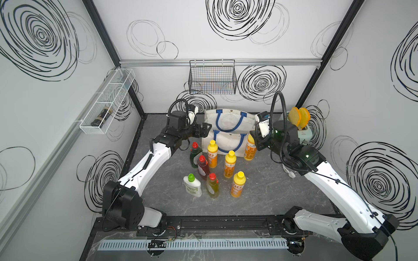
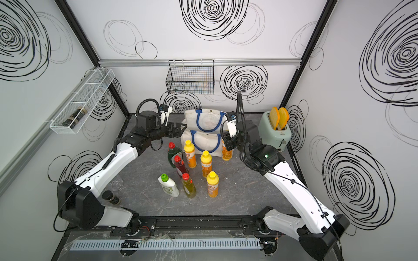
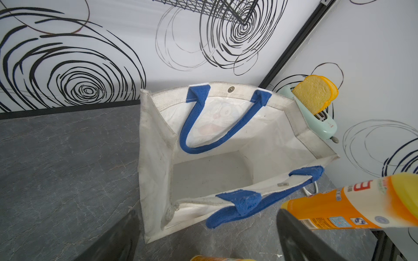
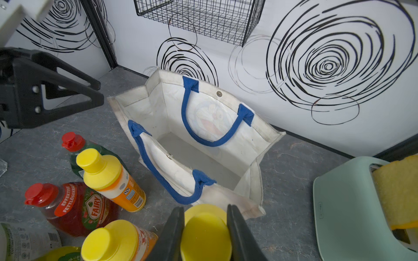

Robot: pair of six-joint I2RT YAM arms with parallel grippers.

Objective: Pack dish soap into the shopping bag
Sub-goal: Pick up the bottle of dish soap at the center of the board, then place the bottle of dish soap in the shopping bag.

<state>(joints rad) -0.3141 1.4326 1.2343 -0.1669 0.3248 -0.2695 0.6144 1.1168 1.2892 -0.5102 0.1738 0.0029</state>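
The off-white shopping bag (image 1: 226, 142) (image 2: 203, 145) stands open at the back of the table, blue handles drooping, and its inside shows bare in the wrist views (image 3: 156, 158) (image 4: 172, 106). Several dish soap bottles stand in front of it: orange ones with yellow caps (image 1: 229, 163), red-capped ones (image 1: 202, 167) and a white one (image 1: 192, 186). My right gripper (image 4: 204, 228) is shut on the yellow cap of an orange bottle (image 1: 250, 148) (image 2: 226, 151) by the bag's right front corner. My left gripper (image 1: 204, 130) (image 3: 208, 244) hangs open beside the bag's left wall, holding nothing.
A mint toaster (image 1: 304, 135) with two bread slices sits at the back right. A black wire basket (image 1: 212, 76) hangs on the back wall. A white wire shelf (image 1: 106, 101) is on the left wall. A dark jar (image 2: 110, 197) and a glass (image 2: 117, 183) lie near the left arm.
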